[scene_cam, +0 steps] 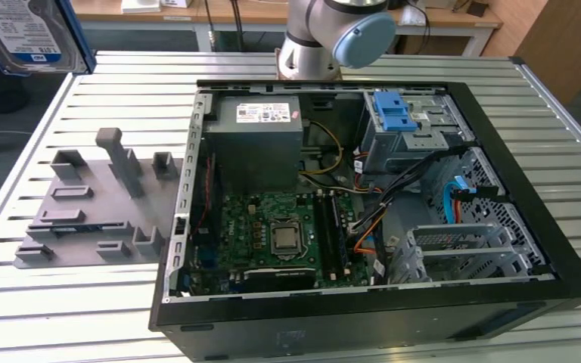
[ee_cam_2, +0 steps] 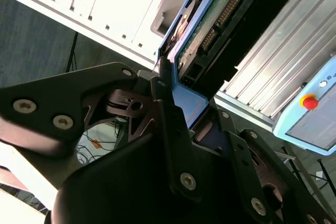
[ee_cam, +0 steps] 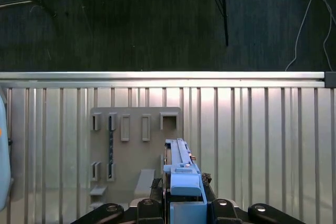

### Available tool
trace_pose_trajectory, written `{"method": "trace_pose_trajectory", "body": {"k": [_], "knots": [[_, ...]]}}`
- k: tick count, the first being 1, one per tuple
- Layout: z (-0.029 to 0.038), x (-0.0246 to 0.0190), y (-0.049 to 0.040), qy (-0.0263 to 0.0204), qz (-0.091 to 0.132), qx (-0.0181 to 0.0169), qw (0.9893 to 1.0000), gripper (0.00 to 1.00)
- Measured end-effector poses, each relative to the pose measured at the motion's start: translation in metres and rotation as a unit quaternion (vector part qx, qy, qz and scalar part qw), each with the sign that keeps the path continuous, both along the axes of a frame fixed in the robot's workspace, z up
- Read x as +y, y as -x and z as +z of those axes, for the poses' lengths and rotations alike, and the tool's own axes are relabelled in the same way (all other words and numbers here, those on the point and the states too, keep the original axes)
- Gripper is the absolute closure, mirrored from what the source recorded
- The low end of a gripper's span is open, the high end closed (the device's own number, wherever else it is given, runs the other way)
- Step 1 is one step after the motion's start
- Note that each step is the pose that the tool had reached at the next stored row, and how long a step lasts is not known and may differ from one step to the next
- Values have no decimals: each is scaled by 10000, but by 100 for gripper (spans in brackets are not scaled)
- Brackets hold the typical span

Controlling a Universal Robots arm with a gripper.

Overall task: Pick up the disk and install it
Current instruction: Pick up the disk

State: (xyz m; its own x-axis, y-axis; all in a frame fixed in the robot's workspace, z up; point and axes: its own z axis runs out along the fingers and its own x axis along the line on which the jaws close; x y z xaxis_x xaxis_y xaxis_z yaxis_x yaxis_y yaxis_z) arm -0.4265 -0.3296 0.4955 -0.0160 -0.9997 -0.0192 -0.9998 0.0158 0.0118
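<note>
Claw [ee_cam_2: 186, 95] tight around disk [ee_cam_2: 210, 30]

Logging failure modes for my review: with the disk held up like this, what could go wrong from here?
The end effector grips the disk at one end, so the disk could tilt or slip. Loose cables cross the open computer case beside the drive cage; they might snag the disk on the way in.
</note>
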Motion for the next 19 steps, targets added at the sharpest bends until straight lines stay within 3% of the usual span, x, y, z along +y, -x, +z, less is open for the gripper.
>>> {"method": "trace_pose_trajectory", "body": {"k": [19], "knots": [[0,-4,-138,-14,0,0,10000,64]]}}
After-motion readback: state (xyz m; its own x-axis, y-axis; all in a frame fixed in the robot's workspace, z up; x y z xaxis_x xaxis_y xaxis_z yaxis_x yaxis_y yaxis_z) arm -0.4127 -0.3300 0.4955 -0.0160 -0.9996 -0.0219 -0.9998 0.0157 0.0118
